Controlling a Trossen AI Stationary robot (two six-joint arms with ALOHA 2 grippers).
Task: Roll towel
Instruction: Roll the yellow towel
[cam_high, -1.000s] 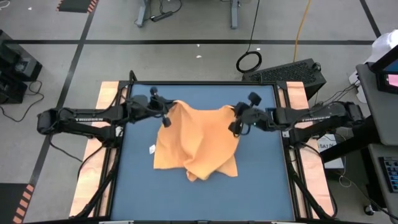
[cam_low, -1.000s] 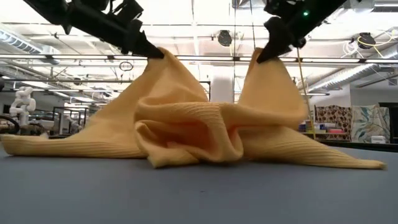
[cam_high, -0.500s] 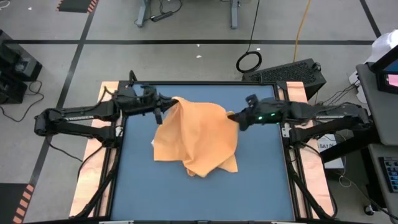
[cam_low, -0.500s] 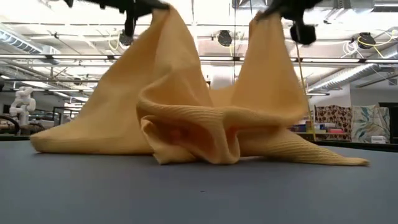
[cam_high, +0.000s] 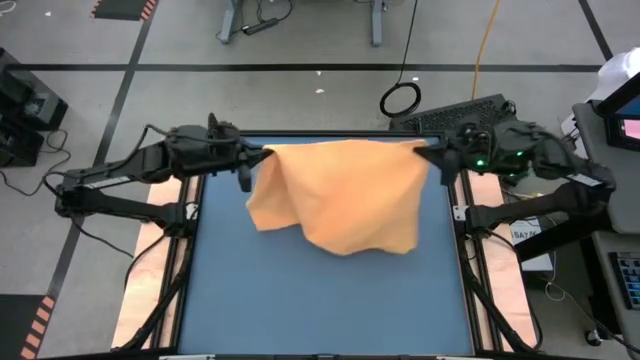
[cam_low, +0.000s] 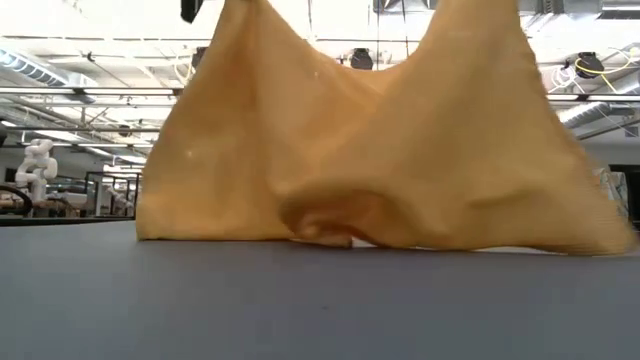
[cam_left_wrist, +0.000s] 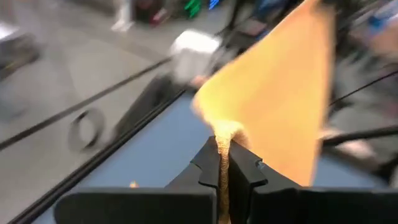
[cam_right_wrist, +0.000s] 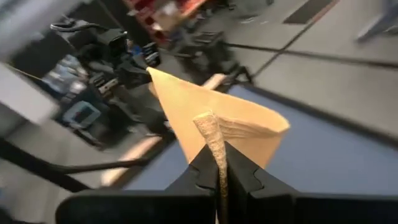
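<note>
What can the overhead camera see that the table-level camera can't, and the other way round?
Only the high view shows both arms at the table's far edge: the left gripper and right gripper each shut on an upper corner of the towel, stretching it between them above the blue table.

Only the low view shows the towel's bottom edge resting on the table, and the room behind.

Both show the orange towel hanging spread out.

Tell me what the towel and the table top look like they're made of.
Towel: soft orange-yellow woven or knitted cloth, matte; it drapes in loose folds between the left gripper and right gripper, both shut on its corners. Table top: smooth matte blue sheet, possibly a mat; exact material unclear.
</note>
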